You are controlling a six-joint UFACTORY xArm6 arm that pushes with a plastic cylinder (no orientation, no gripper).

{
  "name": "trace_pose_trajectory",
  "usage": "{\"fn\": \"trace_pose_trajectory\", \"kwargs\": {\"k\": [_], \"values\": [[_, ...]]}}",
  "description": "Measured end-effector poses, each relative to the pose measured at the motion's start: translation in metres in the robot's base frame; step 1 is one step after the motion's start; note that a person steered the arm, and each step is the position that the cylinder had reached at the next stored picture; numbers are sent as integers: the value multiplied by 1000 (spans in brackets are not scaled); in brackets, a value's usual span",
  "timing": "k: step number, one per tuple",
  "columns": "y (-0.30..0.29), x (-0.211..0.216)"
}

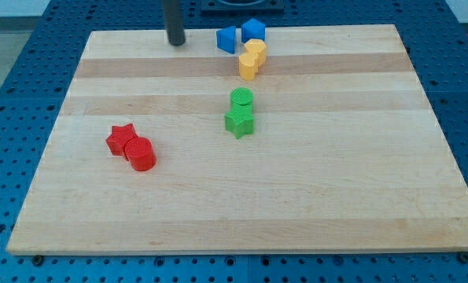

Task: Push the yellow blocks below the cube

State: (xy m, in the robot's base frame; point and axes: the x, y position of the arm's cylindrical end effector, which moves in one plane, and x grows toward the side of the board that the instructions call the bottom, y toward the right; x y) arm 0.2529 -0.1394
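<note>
A pale wooden board (296, 204) with visible plank grain is lying on a blue perforated table (5, 63) and filling most of the view. Everything here is placed relative to the blue cube (253, 31), which is sitting near the board's top edge, a little right of centre.

A straight dark rod is reaching down from the view's top, and my tip (175, 43) is resting on the board well to the left of the blue cube, touching no block. The arm carries no jaws, only this rod, so nothing is opening or closing.

Just left of the blue cube, a second blue block (227, 38) of angular, wedge-like shape is standing. Directly under the cube, touching or nearly touching it, two yellow blocks are sitting as a slanted pair: the upper yellow block (256, 50) and the lower yellow block (248, 65), both rounded and faceted, their exact shape hard to make out.

Further below the cube, near the board's middle, a green cylinder (241, 99) is leaning against a green star (239, 122). Far down and left of the cube, a red star (121, 139) is touching a red cylinder (141, 154).

The yellow pair is already looking close to its goal. The risk is that a sweep from the left would be striking the blue wedge-like block first, dragging the cube along, or splitting the yellow pair and driving it into the green blocks.
</note>
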Motion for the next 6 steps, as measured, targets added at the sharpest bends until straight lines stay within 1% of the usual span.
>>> {"fn": "trace_pose_trajectory", "kwargs": {"k": [1,2,3,4,5,6], "values": [[-5,76],[35,111],[87,107],[116,90],[129,79],[134,54]]}}
